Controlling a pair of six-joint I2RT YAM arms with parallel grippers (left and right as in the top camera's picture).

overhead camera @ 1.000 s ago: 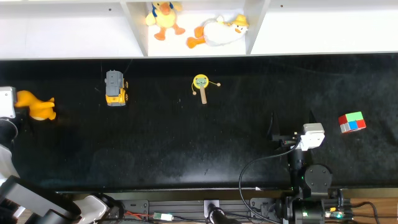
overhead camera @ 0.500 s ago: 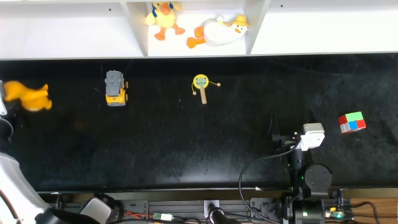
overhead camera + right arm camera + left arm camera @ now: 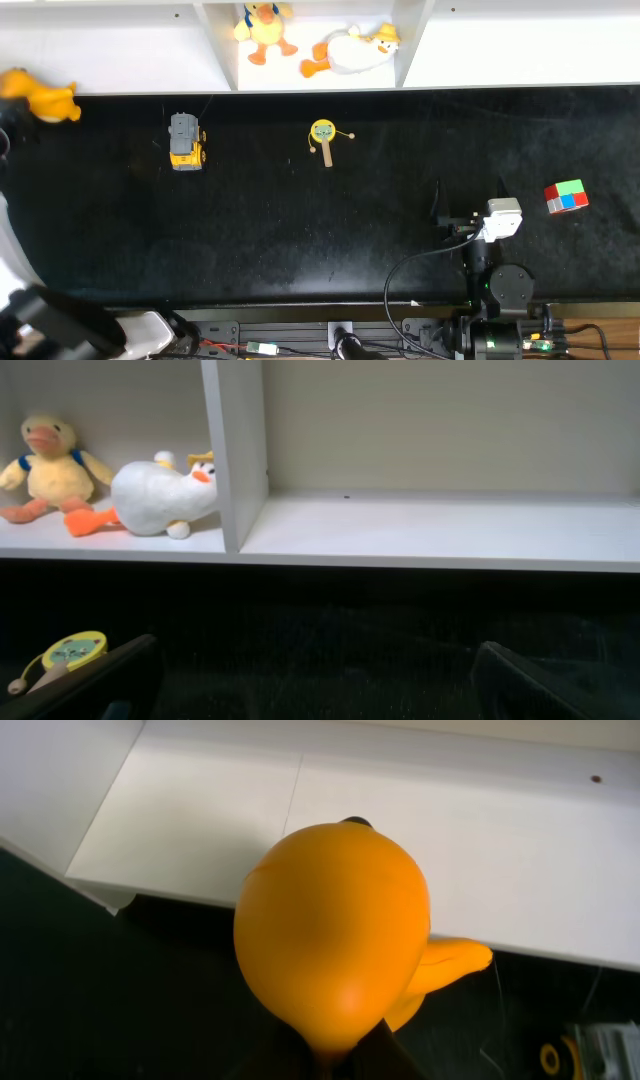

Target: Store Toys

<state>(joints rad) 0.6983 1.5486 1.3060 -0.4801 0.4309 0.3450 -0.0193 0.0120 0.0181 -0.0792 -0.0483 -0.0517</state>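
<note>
Orange duck point(image 3: 335, 940) is up off the tabletop point(image 3: 300, 230) right now, with the left jaws pinching it from above at a slant. In the left wrist view it hangs right at the front lip of the shelf point(image 3: 110, 60), by the left compartment, with a pointy bit of it sticking out to one side. From above it shows at the far left, about on the line where shelf meets tabletop.

Right jaws are spread wide with nothing between them, held up near the right arm's base and pointed at the shelf.

Middle compartment already has two plushies in it: a yellow duck point(image 3: 264, 28) and, just beside it, a white goose point(image 3: 350, 50) lying on its side.

Out on the tabletop there's a truck point(image 3: 185, 141) toward the left and a rattle point(image 3: 324, 137) around the middle, both near the shelf. A cube point(image 3: 566, 196) sits well apart from those two, over on the right past the right jaws.
</note>
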